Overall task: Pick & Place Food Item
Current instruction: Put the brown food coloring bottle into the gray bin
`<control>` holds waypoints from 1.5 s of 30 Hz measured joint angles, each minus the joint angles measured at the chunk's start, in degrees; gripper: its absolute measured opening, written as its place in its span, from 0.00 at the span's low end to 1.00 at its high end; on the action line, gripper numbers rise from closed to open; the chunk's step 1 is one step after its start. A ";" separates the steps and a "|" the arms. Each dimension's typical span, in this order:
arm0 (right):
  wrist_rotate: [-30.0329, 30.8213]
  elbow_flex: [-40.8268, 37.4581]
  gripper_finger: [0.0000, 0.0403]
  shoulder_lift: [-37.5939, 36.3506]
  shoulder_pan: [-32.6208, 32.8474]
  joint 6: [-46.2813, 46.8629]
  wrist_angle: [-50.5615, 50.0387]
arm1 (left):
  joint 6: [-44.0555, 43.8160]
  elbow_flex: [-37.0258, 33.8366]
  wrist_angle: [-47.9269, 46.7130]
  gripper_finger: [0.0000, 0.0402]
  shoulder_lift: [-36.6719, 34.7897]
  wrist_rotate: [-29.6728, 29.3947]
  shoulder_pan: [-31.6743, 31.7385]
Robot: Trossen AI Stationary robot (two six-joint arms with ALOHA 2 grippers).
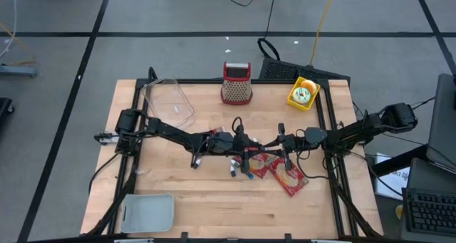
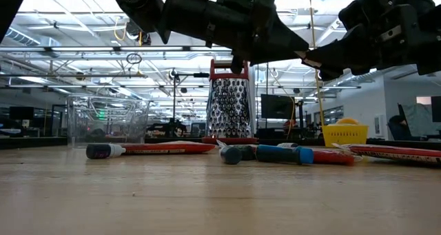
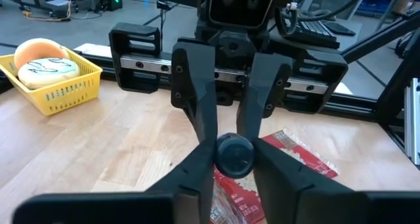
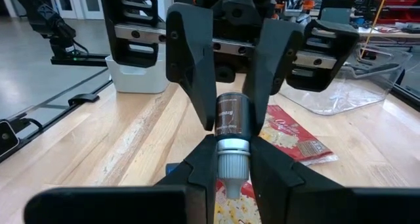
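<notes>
Both grippers meet at table centre in the high view, each clamped on an end of the same small bottle. Left gripper (image 3: 233, 159): fingers (image 3: 197, 165) closed in on the bottle's (image 3: 234, 155) dark round end, touching both sides. Right gripper (image 4: 233, 159): fingers narrowly apart, pinching the bottle (image 4: 231, 122) at its ribbed grey cap end; dark labelled body runs away from that wrist toward the left gripper.

Bottle's long axis lies roughly level, left-right across the high view, cap toward the right arm, dark base toward the left arm. It's held off the table between the two arms, well above the red snack packets (image 1: 285, 173).

Low view: small bottles lie flat on the wood in mid-frame, one dark with white cap at left, dark and blue ones (image 2: 289, 154) to its right.

Farther out in the high view: cheese grater (image 1: 236, 83) top centre, yellow basket (image 1: 302, 95) upper right, clear tub (image 1: 169, 102) upper left, pale tray (image 1: 148, 212) lower left.
</notes>
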 joint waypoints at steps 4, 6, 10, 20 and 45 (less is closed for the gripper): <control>0.00 0.00 0.15 0.00 0.00 -0.03 -0.02 | 1.43 0.00 -0.02 0.17 0.00 -0.01 -0.02; -0.02 0.00 0.15 0.00 0.00 -0.05 -0.02 | 2.03 0.00 0.01 0.16 -0.08 -0.01 -0.02; -0.16 0.12 0.19 -0.07 0.02 -0.05 0.79 | 3.03 0.00 -0.70 0.16 -1.56 -0.03 0.00; -0.37 -0.02 0.27 0.01 0.04 -0.05 -0.67 | 5.58 -0.07 -7.28 0.15 -8.97 -1.08 -1.08; -0.11 -0.02 0.26 0.02 0.04 -0.05 -0.76 | -1.75 0.00 -32.68 0.15 -19.19 0.57 -12.85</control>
